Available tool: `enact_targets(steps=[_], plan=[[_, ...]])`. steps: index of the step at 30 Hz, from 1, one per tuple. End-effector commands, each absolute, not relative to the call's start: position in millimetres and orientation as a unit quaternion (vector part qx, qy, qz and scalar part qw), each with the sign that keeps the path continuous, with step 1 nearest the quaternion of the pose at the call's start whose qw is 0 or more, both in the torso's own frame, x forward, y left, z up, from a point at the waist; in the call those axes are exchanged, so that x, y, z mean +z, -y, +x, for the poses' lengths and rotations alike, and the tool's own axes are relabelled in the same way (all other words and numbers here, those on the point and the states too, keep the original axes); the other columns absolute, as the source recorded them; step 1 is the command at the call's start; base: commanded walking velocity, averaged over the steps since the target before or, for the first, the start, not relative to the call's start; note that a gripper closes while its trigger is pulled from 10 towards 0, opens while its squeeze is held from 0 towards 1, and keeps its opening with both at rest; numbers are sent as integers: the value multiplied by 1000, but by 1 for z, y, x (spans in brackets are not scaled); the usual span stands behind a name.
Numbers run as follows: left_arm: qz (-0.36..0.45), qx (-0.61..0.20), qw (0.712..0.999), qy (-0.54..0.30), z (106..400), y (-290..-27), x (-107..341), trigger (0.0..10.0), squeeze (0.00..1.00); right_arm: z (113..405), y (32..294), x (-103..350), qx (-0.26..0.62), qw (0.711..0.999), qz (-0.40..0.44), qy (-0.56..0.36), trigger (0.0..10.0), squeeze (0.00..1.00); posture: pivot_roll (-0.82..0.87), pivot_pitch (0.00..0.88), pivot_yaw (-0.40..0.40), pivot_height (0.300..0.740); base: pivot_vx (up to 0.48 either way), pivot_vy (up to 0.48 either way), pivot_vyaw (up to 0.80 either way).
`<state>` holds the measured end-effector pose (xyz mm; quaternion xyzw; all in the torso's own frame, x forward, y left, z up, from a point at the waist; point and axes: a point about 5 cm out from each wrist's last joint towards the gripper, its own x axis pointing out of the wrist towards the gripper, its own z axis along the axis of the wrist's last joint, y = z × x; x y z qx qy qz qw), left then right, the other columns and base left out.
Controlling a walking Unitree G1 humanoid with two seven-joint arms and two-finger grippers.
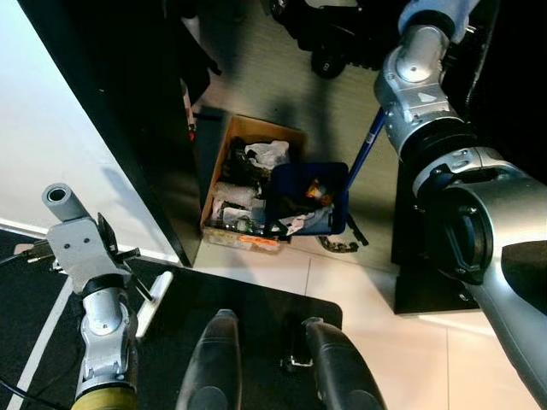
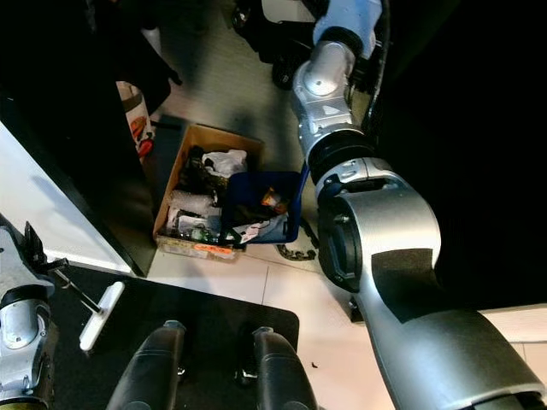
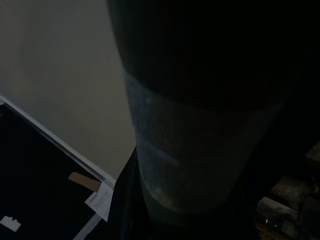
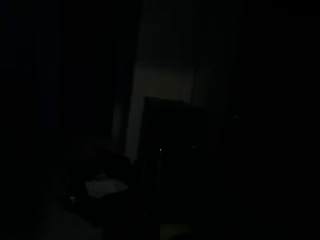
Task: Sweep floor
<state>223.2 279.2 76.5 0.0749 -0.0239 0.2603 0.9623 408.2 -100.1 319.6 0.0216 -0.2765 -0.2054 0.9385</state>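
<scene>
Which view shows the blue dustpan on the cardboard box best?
The left eye view: the blue dustpan sits near centre, its litter and blue handle visible, resting on the cardboard box. The right eye view shows it too, partly behind the right arm. Both wrist views are too dark to tell.

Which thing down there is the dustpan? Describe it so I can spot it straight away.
Find the brown cardboard box of trash on the floor beside the dark wall panel. The dustpan stands against the box's right side, a dark blue open tray with scraps inside. Unlike the box, it is blue, and a blue pole rises from it toward the right arm.
</scene>
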Motion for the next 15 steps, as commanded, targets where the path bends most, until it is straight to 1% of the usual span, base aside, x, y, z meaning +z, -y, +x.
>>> enact_targets(steps=[1, 5, 8, 10, 12, 14, 15], plan=[[67, 261, 963, 18, 221, -273, 73, 10000, 0, 406, 89, 325, -190, 936, 8, 296, 10000, 0, 144, 230, -243, 731, 0, 0, 0], [65, 266, 962, 18, 220, -273, 73, 10000, 0, 399, 62, 330, -161, 932, -6, 324, 10000, 0, 142, 229, -252, 731, 0, 0, 0], [65, 266, 962, 18, 220, -273, 73, 10000, 0, 398, 57, 330, -157, 932, -8, 327, 10000, 0, 142, 229, -252, 731, 0, 0, 0], [64, 270, 961, 18, 219, -273, 73, 10000, 0, 392, 37, 335, -131, 929, -12, 346, 10000, 0, 142, 229, -262, 731, 0, 0, 0], [63, 272, 960, 19, 219, -273, 73, 10000, 0, 386, 21, 338, -111, 927, -10, 358, 10000, 0, 143, 228, -267, 731, 0, 0, 0], [63, 272, 960, 19, 219, -273, 73, 10000, 0, 386, 21, 338, -111, 927, -10, 358, 10000, 0, 143, 228, -267, 731, 0, 0, 0], [63, 274, 960, 19, 218, -273, 73, 10000, 0, 383, 15, 340, -103, 926, -8, 364, 10000, 0, 144, 230, -271, 731, 0, 0, 0]])
